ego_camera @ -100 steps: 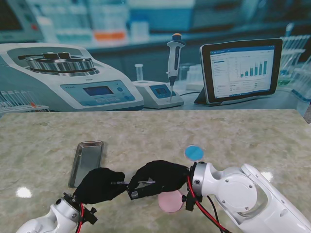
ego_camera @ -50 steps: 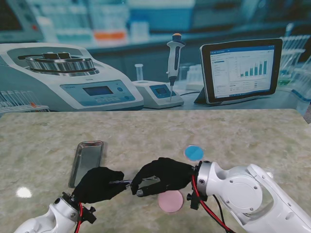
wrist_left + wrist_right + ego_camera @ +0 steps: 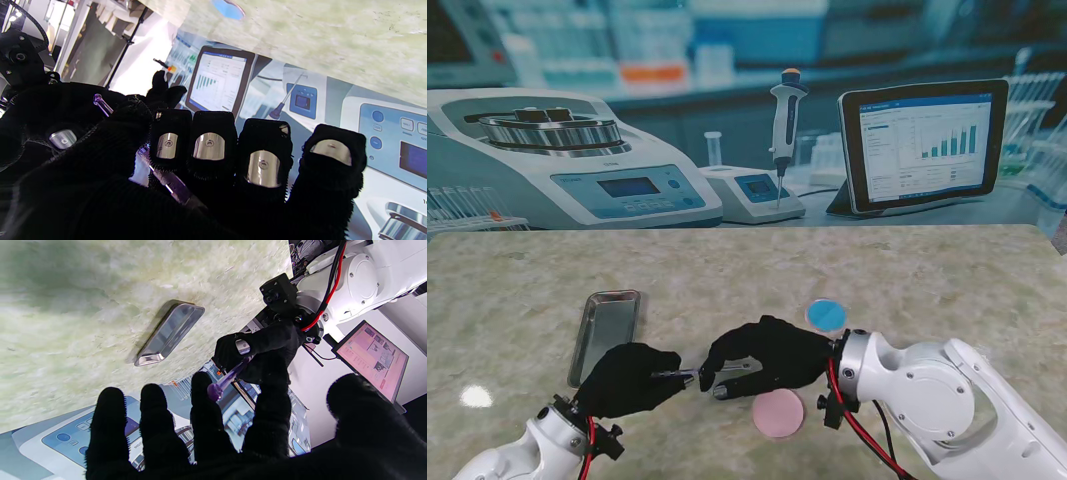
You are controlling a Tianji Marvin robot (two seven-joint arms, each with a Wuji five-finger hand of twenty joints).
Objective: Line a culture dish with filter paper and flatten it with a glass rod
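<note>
A thin glass rod is gripped in the black-gloved left hand, raised off the marbled tabletop. The rod's free end is met by the right hand, fingers spread in its wrist view; it is not gripped there. A pink disc lies just beside the right hand, a blue disc farther off, and a metal tray beyond the left hand.

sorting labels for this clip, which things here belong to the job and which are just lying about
For the job: glass rod, held by the left hand; right hand drawing away from it; pink disc; blue disc.
Lying about: metal tray.
</note>
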